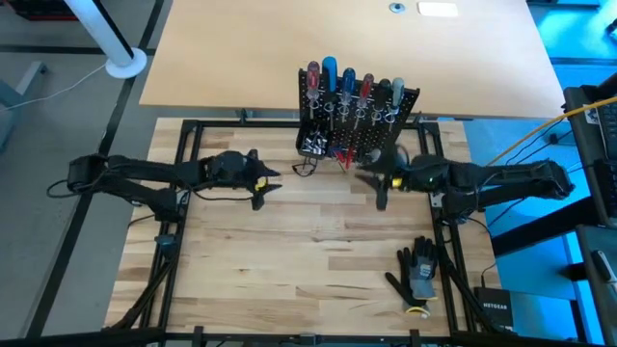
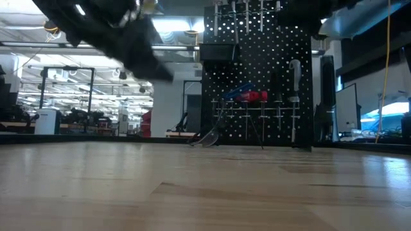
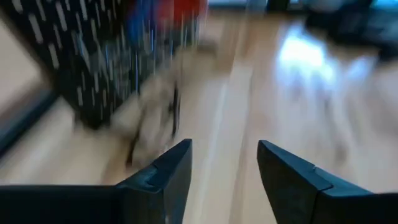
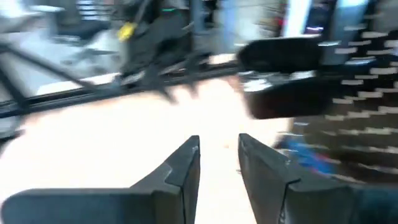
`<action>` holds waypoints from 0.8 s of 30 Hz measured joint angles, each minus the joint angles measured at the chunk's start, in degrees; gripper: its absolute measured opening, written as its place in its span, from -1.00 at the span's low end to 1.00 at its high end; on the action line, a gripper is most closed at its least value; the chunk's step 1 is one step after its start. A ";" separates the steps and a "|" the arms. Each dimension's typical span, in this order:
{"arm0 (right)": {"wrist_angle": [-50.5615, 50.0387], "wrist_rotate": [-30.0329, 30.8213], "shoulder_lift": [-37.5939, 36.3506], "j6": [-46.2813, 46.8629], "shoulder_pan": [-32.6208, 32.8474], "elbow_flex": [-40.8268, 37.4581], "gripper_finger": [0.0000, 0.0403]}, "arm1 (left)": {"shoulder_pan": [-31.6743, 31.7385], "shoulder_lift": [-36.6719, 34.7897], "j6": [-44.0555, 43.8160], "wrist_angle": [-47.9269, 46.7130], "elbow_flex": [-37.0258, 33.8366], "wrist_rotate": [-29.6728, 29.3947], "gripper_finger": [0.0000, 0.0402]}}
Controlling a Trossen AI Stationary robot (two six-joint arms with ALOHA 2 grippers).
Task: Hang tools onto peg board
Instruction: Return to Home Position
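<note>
The black peg board (image 1: 362, 120) stands upright at the table's far middle. Several tools with red, blue and grey handles (image 1: 347, 82) hang in its top ring holders. In the low view a red and blue tool (image 2: 247, 96) lies across a lower holder, and a pale-handled tool (image 2: 294, 74) hangs at the right. My left gripper (image 1: 265, 188) hovers open to the left of the board, with nothing between its fingers (image 3: 224, 149). My right gripper (image 1: 379, 188) hovers just in front of the board's right half, open by a narrow gap and holding nothing (image 4: 219, 142).
A black-and-grey work glove (image 1: 416, 275) lies on the table near the right front. Black frame rails (image 1: 183, 241) run along the table's left and right sides. Bare wood (image 1: 308, 251) stretches between the arms and the near edge.
</note>
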 joint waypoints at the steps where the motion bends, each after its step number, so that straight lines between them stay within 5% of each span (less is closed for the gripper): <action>1: 2.30 -1.28 0.50 -0.10 1.26 -0.90 -0.45 | -0.39 -0.78 -0.23 2.69 -0.18 0.01 -0.17; 11: 24.84 -9.42 0.18 0.04 6.78 -17.05 -0.97 | -3.84 -7.11 -0.55 16.06 -10.51 2.43 -0.95; 17: 33.06 -3.26 -5.34 2.70 11.72 -26.36 -0.90 | -3.79 -19.32 -3.70 27.40 -22.57 2.27 -0.90; 24: 40.65 0.52 -8.99 4.28 13.14 -35.00 -0.98 | -2.60 -31.28 -5.70 24.95 -28.43 1.64 -0.99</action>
